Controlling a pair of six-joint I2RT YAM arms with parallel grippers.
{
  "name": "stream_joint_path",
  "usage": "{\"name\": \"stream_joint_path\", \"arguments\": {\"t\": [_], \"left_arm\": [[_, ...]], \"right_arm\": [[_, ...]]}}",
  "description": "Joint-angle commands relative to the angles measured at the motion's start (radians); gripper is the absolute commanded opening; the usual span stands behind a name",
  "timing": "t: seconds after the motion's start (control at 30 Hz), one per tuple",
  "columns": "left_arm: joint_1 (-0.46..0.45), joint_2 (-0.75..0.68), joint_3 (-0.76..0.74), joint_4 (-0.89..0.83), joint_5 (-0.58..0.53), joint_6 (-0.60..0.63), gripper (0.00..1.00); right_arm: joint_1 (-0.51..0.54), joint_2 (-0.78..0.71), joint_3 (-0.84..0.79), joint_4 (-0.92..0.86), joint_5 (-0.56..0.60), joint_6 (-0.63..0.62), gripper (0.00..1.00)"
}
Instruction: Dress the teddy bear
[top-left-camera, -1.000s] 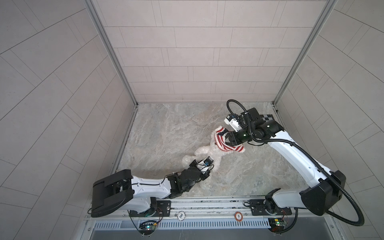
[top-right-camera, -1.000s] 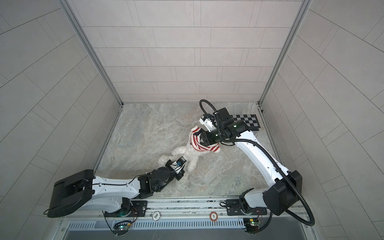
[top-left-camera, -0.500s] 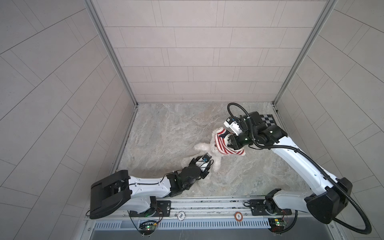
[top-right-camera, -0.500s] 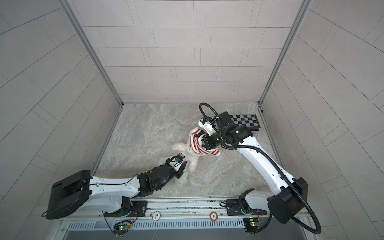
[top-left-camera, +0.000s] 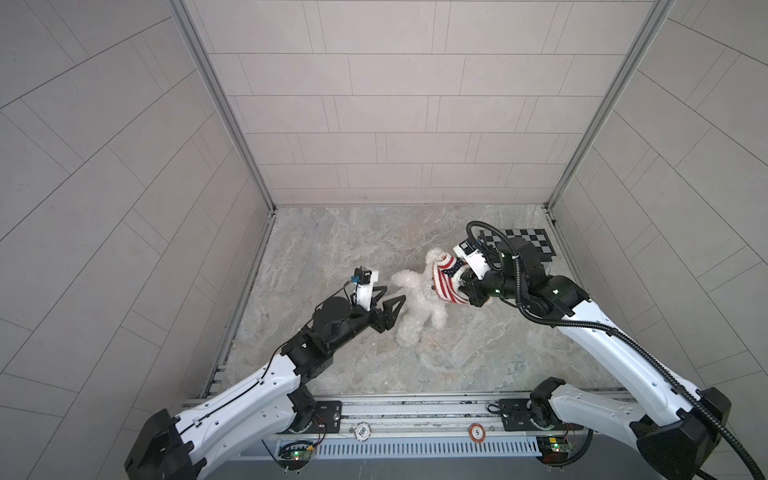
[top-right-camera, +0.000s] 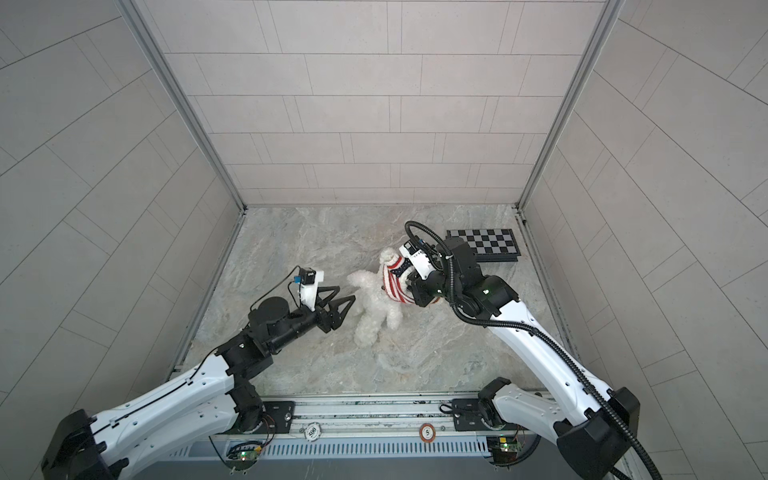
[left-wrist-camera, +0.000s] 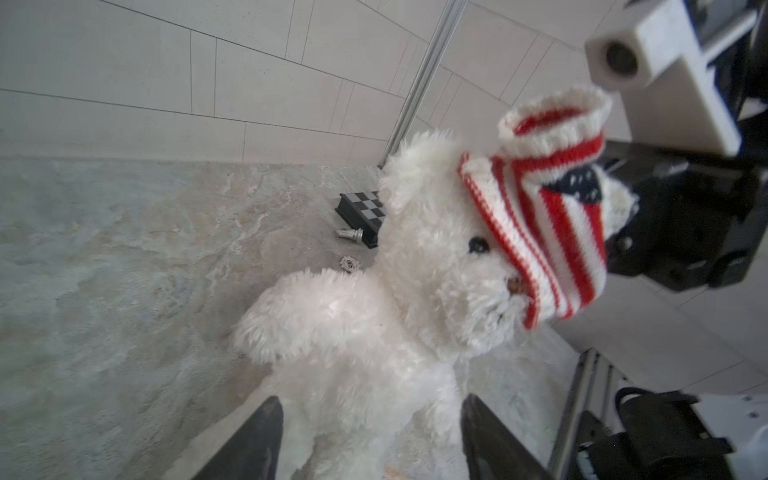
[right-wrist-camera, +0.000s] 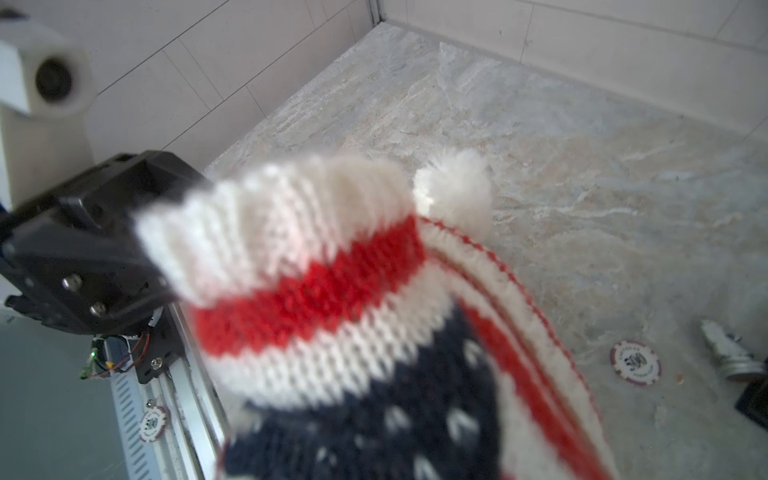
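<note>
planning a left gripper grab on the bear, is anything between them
Nothing visible. The left gripper stands open right beside the teddy bear, with only bare floor between. The sweater sits on the head, on the far side, pinched by the right gripper.

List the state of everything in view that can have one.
teddy bear, sweater over part of its head, body bare.
sweater, partly pulled on, pinched by right gripper.
left gripper, open, empty.
right gripper, shut on sweater.
chess piece, lying on its side.
chessboard, flat on the floor.
</note>
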Motion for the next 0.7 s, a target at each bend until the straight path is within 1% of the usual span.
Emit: {"name": "stream_joint_path", "arguments": {"t": [0.0, 0.1, 0.2, 0.27, 0.4, 0.47, 0.67], "left_arm": [[0.035, 0.007, 0.085, -0.027, 0.219, -0.176, 0.61], [0.035, 0.047, 0.140, -0.011, 0.263, -0.219, 0.50], [0.035, 0.083, 0.165, 0.006, 0.288, -0.247, 0.43], [0.036, 0.101, 0.165, 0.039, 0.318, -0.273, 0.41], [0.028, 0.115, 0.152, 0.090, 0.341, -0.302, 0.42], [0.021, 0.117, 0.167, 0.052, 0.329, -0.282, 0.41], [0.001, 0.141, 0.199, 0.042, 0.318, -0.267, 0.29]], "right_arm": [[0.057, -0.067, -0.043, 0.134, 0.051, -0.145, 0.00], [0.126, -0.094, -0.089, 0.184, 0.085, -0.194, 0.00], [0.166, -0.097, -0.109, 0.210, 0.102, -0.219, 0.00], [0.176, -0.093, -0.117, 0.227, 0.101, -0.222, 0.00], [0.197, -0.075, -0.114, 0.232, 0.093, -0.239, 0.00], [0.204, -0.074, -0.118, 0.235, 0.087, -0.245, 0.00], [0.214, -0.081, -0.131, 0.231, 0.082, -0.256, 0.00]]}}
